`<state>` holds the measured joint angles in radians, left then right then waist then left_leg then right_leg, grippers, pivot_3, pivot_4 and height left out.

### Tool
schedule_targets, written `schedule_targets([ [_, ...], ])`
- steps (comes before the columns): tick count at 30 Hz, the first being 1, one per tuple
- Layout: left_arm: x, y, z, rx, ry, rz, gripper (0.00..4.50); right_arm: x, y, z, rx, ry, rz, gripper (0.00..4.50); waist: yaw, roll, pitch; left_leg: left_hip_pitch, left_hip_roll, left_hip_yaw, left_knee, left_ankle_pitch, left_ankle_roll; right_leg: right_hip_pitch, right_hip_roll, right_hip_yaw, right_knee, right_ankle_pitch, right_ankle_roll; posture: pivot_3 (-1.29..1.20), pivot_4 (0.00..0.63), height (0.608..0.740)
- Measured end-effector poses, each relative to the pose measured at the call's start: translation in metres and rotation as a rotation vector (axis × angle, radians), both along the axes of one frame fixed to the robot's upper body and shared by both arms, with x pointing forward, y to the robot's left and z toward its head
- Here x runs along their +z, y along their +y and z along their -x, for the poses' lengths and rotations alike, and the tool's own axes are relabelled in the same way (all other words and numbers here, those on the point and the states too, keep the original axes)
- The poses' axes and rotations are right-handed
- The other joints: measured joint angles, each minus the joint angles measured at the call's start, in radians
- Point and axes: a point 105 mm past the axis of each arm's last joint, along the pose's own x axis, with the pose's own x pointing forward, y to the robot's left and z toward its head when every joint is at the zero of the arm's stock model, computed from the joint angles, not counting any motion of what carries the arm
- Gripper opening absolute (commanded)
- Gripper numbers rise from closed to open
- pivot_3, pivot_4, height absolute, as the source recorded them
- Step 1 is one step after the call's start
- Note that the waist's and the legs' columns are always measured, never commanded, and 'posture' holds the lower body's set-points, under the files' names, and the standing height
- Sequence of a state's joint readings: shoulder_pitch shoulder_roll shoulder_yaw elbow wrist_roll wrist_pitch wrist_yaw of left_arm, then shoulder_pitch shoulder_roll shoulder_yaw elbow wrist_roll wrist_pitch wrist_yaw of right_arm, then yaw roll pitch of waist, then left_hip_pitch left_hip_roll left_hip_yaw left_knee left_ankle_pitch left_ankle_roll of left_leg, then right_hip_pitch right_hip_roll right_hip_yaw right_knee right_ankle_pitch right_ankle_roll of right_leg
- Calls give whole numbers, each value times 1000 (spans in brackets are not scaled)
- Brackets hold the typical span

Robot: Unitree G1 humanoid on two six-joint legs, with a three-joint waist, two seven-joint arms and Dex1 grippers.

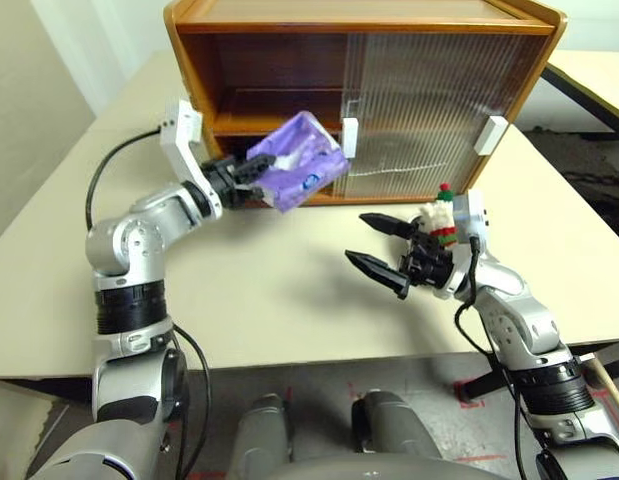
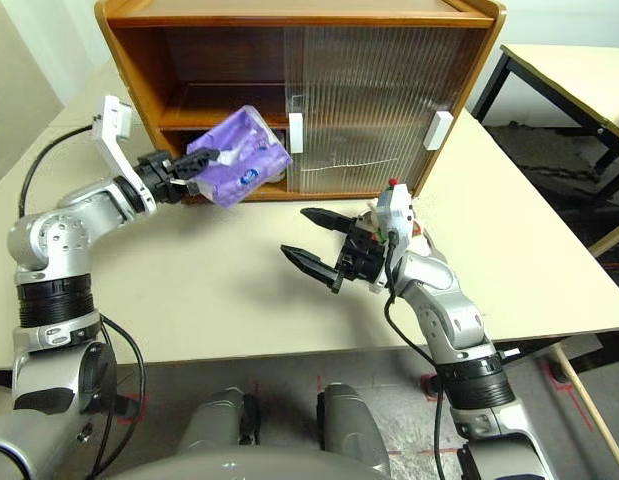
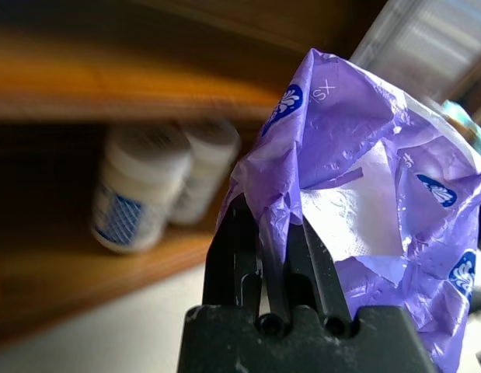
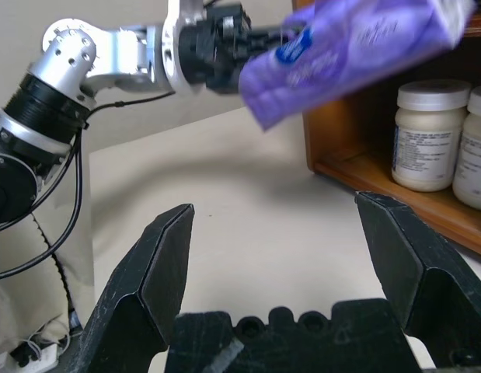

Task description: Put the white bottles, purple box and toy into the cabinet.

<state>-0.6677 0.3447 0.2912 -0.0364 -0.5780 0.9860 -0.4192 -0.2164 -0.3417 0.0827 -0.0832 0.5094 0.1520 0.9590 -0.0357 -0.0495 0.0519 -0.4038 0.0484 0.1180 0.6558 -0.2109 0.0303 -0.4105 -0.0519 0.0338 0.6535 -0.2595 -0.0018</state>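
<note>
Standing on a beige table [image 1: 289, 300], the cabinet [image 1: 289, 20] (wood-brown).

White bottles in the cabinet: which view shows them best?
The right wrist view: both white bottles stand sharp on the cabinet's lower level. The left wrist view shows them blurred beside the purple box; in the eye views that box covers them.

The purple box [image 1: 301, 160], a crinkled lavender pack with white and blue marks, hangs tilted in the air before the open left half of the orange-brown cabinet [image 1: 459, 20]. Two white bottles [image 4: 428, 134] stand side by side on its bottom shelf. The toy [image 1: 442, 215] sits on the table near the cabinet's right door.
</note>
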Motion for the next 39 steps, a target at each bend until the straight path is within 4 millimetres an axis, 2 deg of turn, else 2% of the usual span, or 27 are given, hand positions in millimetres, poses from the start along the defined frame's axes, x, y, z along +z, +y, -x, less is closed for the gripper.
schedule_targets([
  [5, 42, -6, -10, 98, -160, -126, 5, 0, 0, 0, 3, -7, -7, 4500, 1, 0, 0, 0, -1, 0, 0, 0, 0, 1, 0, 1, 0, 0, 0, 19, 0, 740],
  [8, 51, -5, -18, 169, -193, -141, 5, 1, 1, 0, 2, -9, -14, 4500, 1, 0, 0, 0, -1, 0, 0, 0, 0, 1, 0, 0, 0, 0, 0, 16, 0, 740],
  [10, 52, -6, -25, 200, -197, -132, 5, 1, 2, 0, 2, -12, -20, 4500, 1, 0, 0, 0, -1, 0, 0, 0, 0, 1, 0, 1, 0, 0, 0, 7, 0, 740],
  [14, 56, -19, -42, 224, -200, -69, 5, 2, 3, 0, 1, -25, -30, 4500, 0, 0, -1, 0, -1, 0, 0, 0, 0, 0, 0, 0, 0, 0, 1, -25, 0, 740],
  [19, 52, -19, -59, 281, -169, 0, 5, 1, 3, 2, -8, -36, -45, 4500, -2, 0, 0, 0, -1, 0, 0, 0, 0, 0, 0, 1, -1, 0, 1, -47, 0, 740],
  [24, 55, -11, -71, 361, -146, 70, 5, -1, -1, 3, -28, -39, -51, 4500, -9, -1, 0, 0, -1, 0, 0, 0, 0, 0, 1, 1, -1, -1, 2, -53, 0, 740],
  [30, 43, -4, -77, 421, -91, 98, 5, 0, -2, 3, -31, -46, -53, 4500, -22, -1, 0, 0, -1, 0, 0, 0, 0, 0, 1, 1, -1, -1, 2, -41, 0, 740],
  [31, 43, -2, -78, 438, -88, 105, 702, 0, -2, 3, -31, -47, -53, 4500, -25, -1, 0, 0, -1, 0, 0, 0, 0, 0, 1, 1, -1, -1, 2, -41, 0, 740],
  [39, 55, 0, -80, 467, -114, 155, 3792, -1, -2, 3, -31, -48, -52, 4500, -26, -1, 0, 0, -1, 0, 0, 0, 0, 0, 0, 0, -1, -1, 3, -19, 0, 740],
])
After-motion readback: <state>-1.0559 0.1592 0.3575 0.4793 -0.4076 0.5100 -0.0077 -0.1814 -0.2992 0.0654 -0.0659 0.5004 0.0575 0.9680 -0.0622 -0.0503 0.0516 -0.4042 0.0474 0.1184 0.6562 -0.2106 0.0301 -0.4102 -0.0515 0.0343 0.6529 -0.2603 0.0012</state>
